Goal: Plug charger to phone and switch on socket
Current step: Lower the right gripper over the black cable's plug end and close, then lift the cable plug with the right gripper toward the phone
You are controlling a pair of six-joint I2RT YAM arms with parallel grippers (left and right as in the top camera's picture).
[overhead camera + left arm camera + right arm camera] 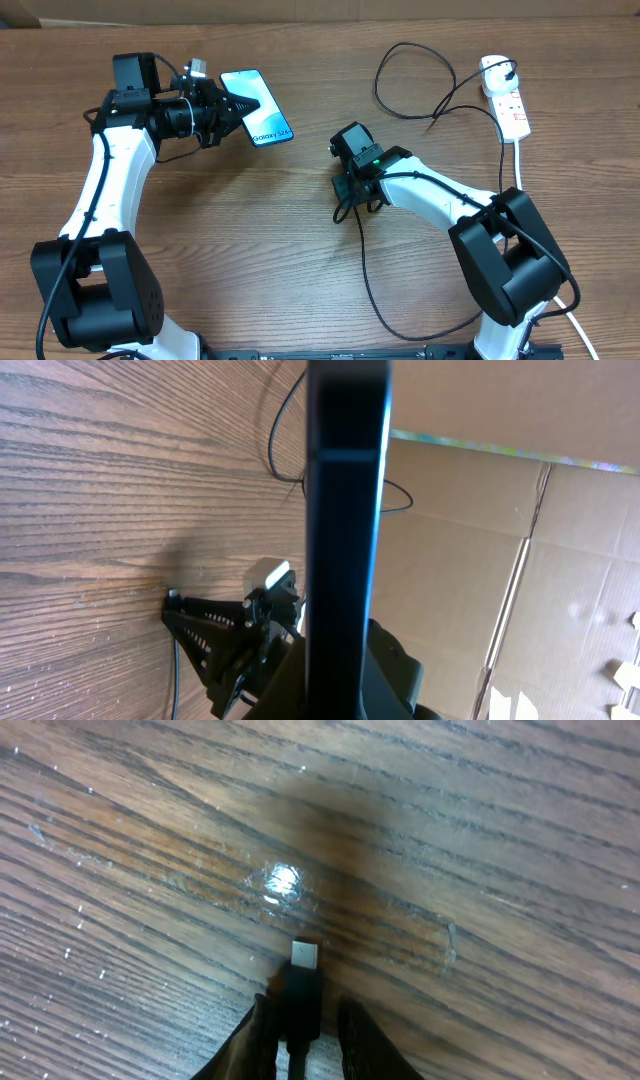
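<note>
Wood-grain table [300, 290] seen from overhead has the socket [508, 100] at its far right, the left gripper [228, 106] clamped on the phone [262, 115] at far left, and the right gripper [352, 205] pointing down at the charger [364, 270] mid-table. From the left wrist, the phone stands edge-on between the jaws. From the right wrist, the fingers [365, 1040] sit close either side of the charger's plug tip [303, 956] on the wood; whether they pinch it cannot be told.

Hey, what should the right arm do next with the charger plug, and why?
Probably finish closing the right gripper on the charger plug: its fingers flank it on the table, grip not clearly tight, while the left gripper holds the phone.
</note>
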